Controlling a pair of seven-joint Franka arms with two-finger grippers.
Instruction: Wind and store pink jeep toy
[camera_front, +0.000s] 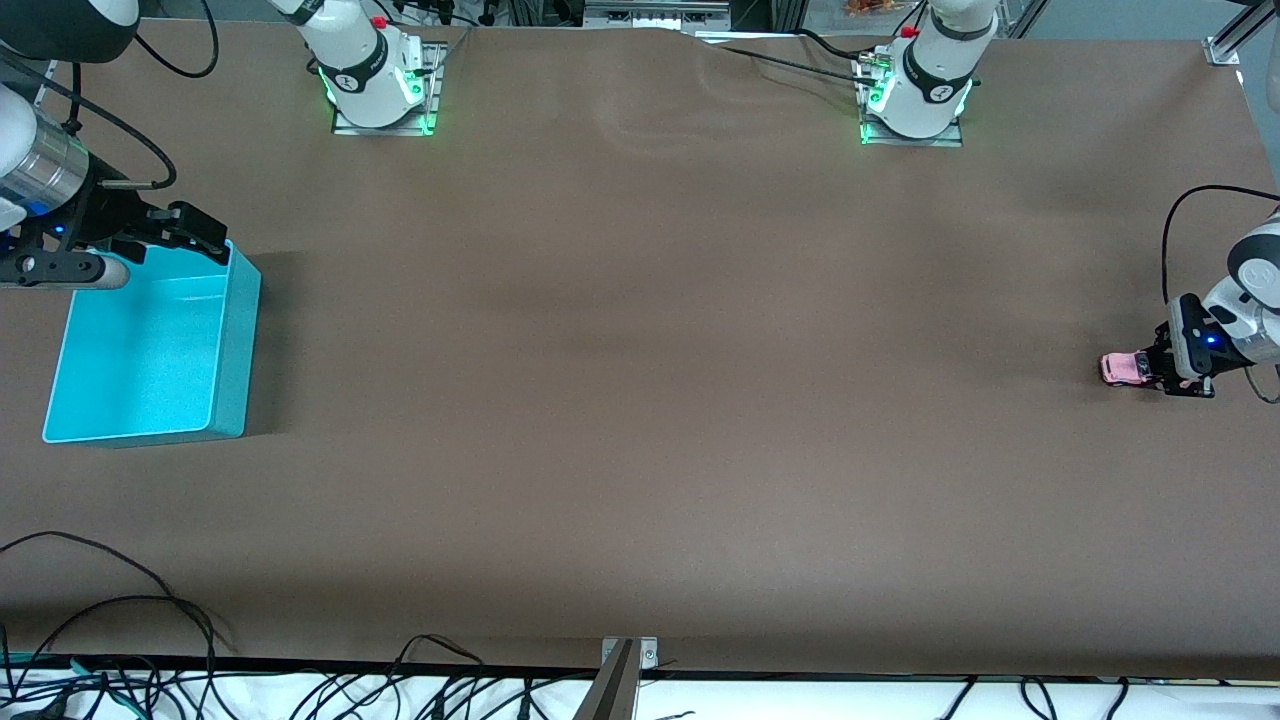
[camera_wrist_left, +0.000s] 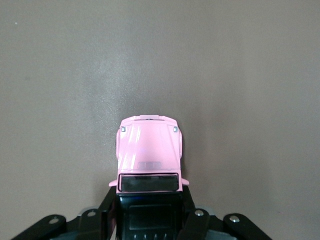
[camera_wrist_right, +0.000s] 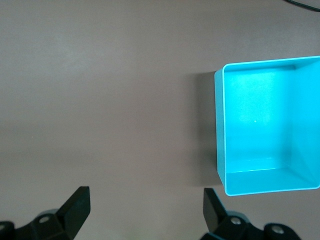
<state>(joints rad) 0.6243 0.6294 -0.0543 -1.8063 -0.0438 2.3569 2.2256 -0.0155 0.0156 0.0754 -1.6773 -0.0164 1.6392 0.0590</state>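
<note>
pink jeep toy pinched at rear by left gripper | nose pointed toward turquoise bin, well apart | right gripper spread, held waiting high beside the bin

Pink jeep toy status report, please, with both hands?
Left hand shut on pink jeep toy, on the table. Right hand open high beside turquoise bin. Path clear.

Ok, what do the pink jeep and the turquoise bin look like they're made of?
Pink jeep toy: glossy painted shell with soft highlights on the hood, either plastic or die-cast; can't tell which. Turquoise bin: looks like moulded plastic, with thin smooth walls, rounded corners and a slight sheen inside.
</note>
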